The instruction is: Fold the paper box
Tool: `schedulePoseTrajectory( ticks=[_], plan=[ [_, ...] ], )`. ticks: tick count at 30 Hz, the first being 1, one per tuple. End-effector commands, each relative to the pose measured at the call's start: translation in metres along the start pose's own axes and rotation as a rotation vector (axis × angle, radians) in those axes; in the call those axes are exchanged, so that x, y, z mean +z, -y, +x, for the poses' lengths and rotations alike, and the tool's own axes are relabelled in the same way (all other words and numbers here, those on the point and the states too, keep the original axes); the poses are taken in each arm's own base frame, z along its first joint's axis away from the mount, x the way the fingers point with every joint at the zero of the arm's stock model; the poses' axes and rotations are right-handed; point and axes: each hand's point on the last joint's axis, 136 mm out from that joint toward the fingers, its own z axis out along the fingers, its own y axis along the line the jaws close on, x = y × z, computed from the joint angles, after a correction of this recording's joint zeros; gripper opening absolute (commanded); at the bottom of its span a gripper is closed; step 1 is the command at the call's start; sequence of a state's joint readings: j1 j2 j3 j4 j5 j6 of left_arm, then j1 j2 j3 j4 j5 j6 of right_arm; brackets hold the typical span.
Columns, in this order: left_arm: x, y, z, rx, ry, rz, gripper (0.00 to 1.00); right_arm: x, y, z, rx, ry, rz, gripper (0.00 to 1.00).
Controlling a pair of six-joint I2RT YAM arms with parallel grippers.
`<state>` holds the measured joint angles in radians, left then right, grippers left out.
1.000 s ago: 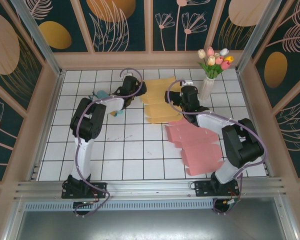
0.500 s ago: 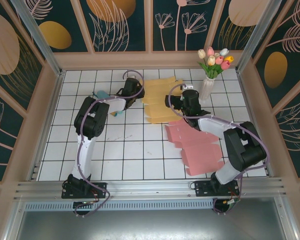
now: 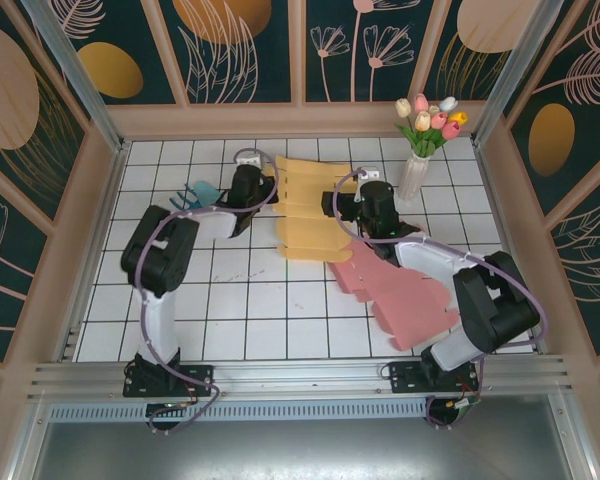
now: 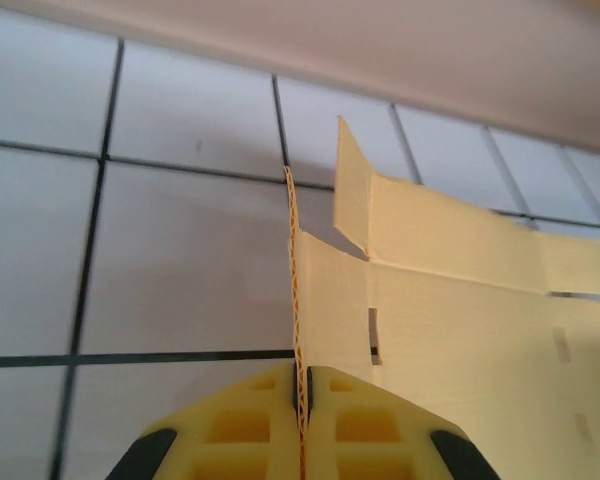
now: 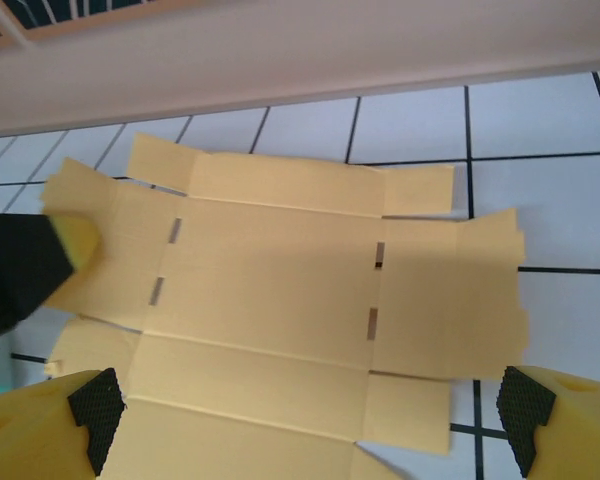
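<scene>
Yellow box blank flat on back-centre tiles, between grippers. Left gripper pinched tight on its left edge. Right gripper spread wide over it, holding nothing. Pink sheet touches near-right corner. Tulip vase just beside right arm. Bare tiles near front-left.

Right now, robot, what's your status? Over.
Left fingers shut on edge of flat yellow box. Right fingers open above it. Pink box sheet close beside, under right arm.
</scene>
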<state>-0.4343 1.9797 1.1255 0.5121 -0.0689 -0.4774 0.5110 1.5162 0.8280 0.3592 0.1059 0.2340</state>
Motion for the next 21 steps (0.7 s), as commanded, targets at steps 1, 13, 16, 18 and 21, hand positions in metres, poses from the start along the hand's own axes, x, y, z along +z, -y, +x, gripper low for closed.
schedulePoseTrajectory(
  ticks=[1, 13, 16, 18, 21],
  plan=[
    [-0.053, 0.018, -0.066, 0.041, 0.257, 0.061, 0.0, -0.017, -0.021, -0.037, -0.027, 0.076, -0.036, 0.99],
    [-0.221, -0.005, -0.068, 0.014, 0.487, 0.101, 0.0, -0.08, -0.105, -0.116, -0.231, 0.175, -0.249, 0.94],
    [-0.259, -0.023, -0.068, -0.051, 0.529, 0.044, 0.0, -0.096, -0.131, -0.125, -0.25, 0.162, -0.344, 0.94],
    [-0.282, -0.021, -0.065, -0.083, 0.555, 0.102, 0.0, -0.104, -0.151, -0.122, -0.343, 0.174, -0.437, 0.93],
    [-0.309, 0.0, -0.063, -0.068, 0.606, 0.266, 0.0, -0.111, -0.177, -0.105, -0.573, 0.175, -0.59, 0.95]
  ],
)
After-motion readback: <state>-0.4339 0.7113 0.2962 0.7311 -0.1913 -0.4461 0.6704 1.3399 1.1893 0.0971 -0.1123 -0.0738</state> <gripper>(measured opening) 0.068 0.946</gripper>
